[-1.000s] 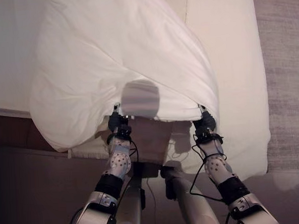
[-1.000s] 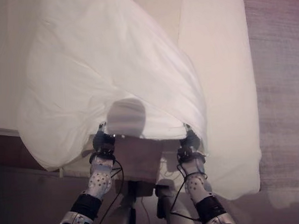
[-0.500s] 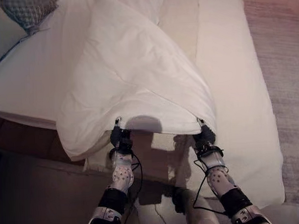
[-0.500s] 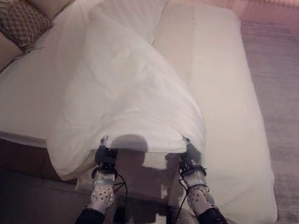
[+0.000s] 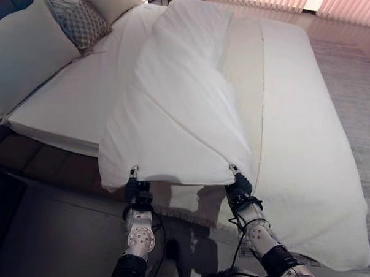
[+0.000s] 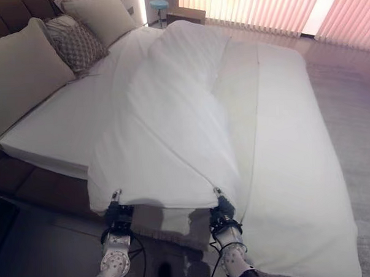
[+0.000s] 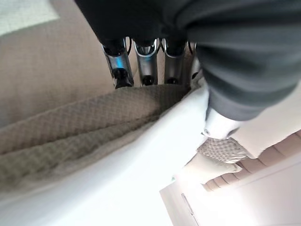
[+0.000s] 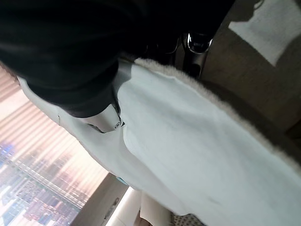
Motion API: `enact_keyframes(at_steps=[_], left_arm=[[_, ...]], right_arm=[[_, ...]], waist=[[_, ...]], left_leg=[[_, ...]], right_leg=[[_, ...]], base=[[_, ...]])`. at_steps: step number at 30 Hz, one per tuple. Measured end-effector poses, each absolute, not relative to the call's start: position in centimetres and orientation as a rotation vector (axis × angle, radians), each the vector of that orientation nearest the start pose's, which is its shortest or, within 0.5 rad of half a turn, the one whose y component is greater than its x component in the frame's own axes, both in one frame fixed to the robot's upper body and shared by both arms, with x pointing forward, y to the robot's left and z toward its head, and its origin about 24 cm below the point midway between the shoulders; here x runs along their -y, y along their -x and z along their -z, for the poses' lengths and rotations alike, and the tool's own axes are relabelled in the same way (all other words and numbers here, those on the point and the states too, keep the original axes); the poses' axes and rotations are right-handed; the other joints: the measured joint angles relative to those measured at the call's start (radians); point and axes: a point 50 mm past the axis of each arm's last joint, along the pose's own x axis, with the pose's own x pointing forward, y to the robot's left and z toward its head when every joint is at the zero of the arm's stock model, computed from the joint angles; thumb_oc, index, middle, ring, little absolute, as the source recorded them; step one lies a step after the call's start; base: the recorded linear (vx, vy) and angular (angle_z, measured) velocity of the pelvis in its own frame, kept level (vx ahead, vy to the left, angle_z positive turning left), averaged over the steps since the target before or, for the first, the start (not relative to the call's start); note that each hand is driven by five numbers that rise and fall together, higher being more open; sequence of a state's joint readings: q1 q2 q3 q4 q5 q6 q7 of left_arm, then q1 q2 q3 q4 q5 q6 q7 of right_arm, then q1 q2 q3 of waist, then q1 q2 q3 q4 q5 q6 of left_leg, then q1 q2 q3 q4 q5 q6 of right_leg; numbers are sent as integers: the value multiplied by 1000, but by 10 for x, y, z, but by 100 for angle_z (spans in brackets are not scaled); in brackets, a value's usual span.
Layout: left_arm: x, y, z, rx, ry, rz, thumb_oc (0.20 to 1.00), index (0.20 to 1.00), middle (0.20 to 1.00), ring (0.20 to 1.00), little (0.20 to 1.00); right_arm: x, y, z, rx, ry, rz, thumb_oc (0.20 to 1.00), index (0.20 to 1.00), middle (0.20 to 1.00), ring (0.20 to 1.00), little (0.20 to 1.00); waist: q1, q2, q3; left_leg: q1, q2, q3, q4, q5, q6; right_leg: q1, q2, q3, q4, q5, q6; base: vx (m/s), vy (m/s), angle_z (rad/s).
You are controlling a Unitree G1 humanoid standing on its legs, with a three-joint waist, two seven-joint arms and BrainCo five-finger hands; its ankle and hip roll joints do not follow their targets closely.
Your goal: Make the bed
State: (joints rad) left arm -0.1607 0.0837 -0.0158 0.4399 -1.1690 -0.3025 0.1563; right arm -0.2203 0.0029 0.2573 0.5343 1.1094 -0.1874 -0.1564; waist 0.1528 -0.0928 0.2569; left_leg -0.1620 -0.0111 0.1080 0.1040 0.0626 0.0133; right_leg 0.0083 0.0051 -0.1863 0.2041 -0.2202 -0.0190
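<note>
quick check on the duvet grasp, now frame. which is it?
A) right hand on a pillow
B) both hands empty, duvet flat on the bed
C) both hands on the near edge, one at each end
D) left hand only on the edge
C: the left hand and the right hand each pinch the near edge of the white duvet, lifted off the bed; the wrist views show the cloth between thumb and fingers.

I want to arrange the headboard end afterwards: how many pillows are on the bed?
3, all along the headboard side: a large plain cream pillow nearest, a patterned grey cushion in the middle, another plain cream pillow farthest. Others may be hidden.
</note>
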Motion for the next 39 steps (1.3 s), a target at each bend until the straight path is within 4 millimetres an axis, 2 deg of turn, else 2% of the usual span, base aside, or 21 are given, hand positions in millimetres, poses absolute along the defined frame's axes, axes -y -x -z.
enact_keyframes(at_steps=[4,6,7,9,11,15,16,18,19,20,21,23,24,26,28,29,32,33,34,36,39], left_arm=[[-186,-272,14,-117,1006,-422,200,200,200,200,200],[-184,-275,13,-118,1006,-416,200,200,200,200,200],[-185,-276,13,-120,1003,-417,200,200,200,200,200],[-186,-275,14,-122,1004,-426,200,200,200,200,200],[-183,-271,20,-141,1013,-437,200,200,200,200,200],[-181,-267,26,-168,1011,-452,200,200,200,200,200],[-180,-265,28,-174,1014,-455,200,200,200,200,200],[-175,-260,36,-207,1013,-465,200,200,200,200,200],[-171,-259,39,-222,1016,-462,200,200,200,200,200],[-170,-259,39,-225,1019,-461,200,200,200,200,200],[-166,-264,36,-218,1021,-442,200,200,200,200,200],[-162,-266,39,-250,997,-428,200,200,200,200,200],[-159,-265,41,-267,986,-419,200,200,200,200,200],[-154,-263,44,-288,961,-394,200,200,200,200,200],[-154,-265,43,-289,924,-361,200,200,200,200,200],[-157,-265,43,-289,913,-357,200,200,200,200,200],[-168,-261,44,-288,861,-359,200,200,200,200,200],[-170,-260,45,-286,863,-368,200,200,200,200,200],[-174,-255,49,-290,869,-395,200,200,200,200,200],[-174,-249,53,-302,874,-408,200,200,200,200,200],[-170,-244,52,-292,902,-407,200,200,200,200,200]], right_arm=[[101,-274,29,-373,-940,165,200,200,200,200,200],[103,-275,29,-369,-935,164,200,200,200,200,200],[103,-275,28,-366,-934,161,200,200,200,200,200],[101,-274,28,-369,-931,154,200,200,200,200,200],[105,-273,30,-374,-921,162,200,200,200,200,200],[107,-269,33,-383,-919,171,200,200,200,200,200],[109,-267,35,-389,-918,176,200,200,200,200,200],[115,-262,40,-405,-903,190,200,200,200,200,200],[119,-261,41,-404,-892,190,200,200,200,200,200],[120,-260,41,-404,-889,192,200,200,200,200,200],[124,-259,41,-402,-887,196,200,200,200,200,200],[128,-252,46,-418,-892,219,200,200,200,200,200],[131,-250,45,-414,-885,223,200,200,200,200,200],[139,-242,50,-420,-861,246,200,200,200,200,200],[140,-238,56,-439,-855,264,200,200,200,200,200],[138,-239,56,-440,-858,261,200,200,200,200,200],[131,-242,52,-430,-859,238,200,200,200,200,200],[128,-243,52,-429,-860,231,200,200,200,200,200],[125,-244,53,-437,-863,225,200,200,200,200,200],[124,-242,54,-443,-864,226,200,200,200,200,200],[126,-241,57,-451,-854,224,200,200,200,200,200]], waist=[[-21,15,-7],[-31,13,-9],[-29,11,-10],[-29,20,-22],[-55,40,-40],[-64,37,-42],[-66,40,-45],[-75,73,-61],[-85,102,-76],[-89,107,-81],[-111,83,-74],[-117,45,-79],[-116,52,-73],[-145,57,-66],[-165,74,-58],[-168,73,-58],[-165,75,-59],[-163,78,-55],[-154,92,-48],[-158,92,-48],[-137,90,-48]], left_leg=[[-78,15,-85,87,38,-89],[-92,4,-106,92,92,-159],[-108,3,-97,145,44,-127],[-106,21,-122,227,-11,-125],[-65,58,-188,239,-33,-137],[-25,167,-334,173,-53,-174],[2,192,-335,120,-15,-155],[32,240,-347,51,-6,-174],[30,236,-341,62,-8,-194],[33,223,-339,67,-49,-222],[31,157,-319,82,-101,-219],[-14,55,-281,150,-120,-146],[-22,23,-272,180,-130,-120],[-27,-37,-243,224,-152,-47],[-28,-53,-248,234,-162,15],[-23,-52,-248,232,-158,30],[15,-57,-198,170,-138,68],[47,-63,-182,138,-128,109],[98,-61,-173,84,-102,99],[174,-81,-135,-11,-59,127],[209,-104,-79,-60,-54,155]], right_leg=[[2,39,0,-57,42,-49],[4,9,-25,-53,54,-67],[6,-17,-52,-59,63,-65],[14,-37,-78,-81,85,-55],[25,-47,-83,-78,88,-44],[36,-82,-18,-67,97,-19],[45,-86,-17,-61,90,2],[68,-120,14,-60,85,65],[65,-150,15,-46,75,128],[58,-177,14,-41,78,147],[45,-246,18,-25,92,181],[7,-347,46,42,136,146],[-29,-371,73,114,164,130],[-114,-411,174,298,311,58],[-172,-371,293,341,343,103],[-184,-353,288,323,336,117],[-163,-380,145,79,354,183],[-179,-367,132,36,351,202],[-184,-351,131,-4,341,219],[-213,-322,88,33,320,245],[-253,-249,-6,202,253,224]], base=[[-128,92,31],[-94,205,20],[-46,200,3],[21,209,-30],[69,304,-3],[82,437,6],[53,559,6],[8,599,-2],[-37,662,-11],[-50,685,-5],[-60,766,9],[-91,797,24],[-91,744,35],[-30,576,46],[111,419,36],[175,344,7],[114,388,-13],[36,387,-52],[-25,442,-69],[-34,258,-51],[-46,154,-11]])
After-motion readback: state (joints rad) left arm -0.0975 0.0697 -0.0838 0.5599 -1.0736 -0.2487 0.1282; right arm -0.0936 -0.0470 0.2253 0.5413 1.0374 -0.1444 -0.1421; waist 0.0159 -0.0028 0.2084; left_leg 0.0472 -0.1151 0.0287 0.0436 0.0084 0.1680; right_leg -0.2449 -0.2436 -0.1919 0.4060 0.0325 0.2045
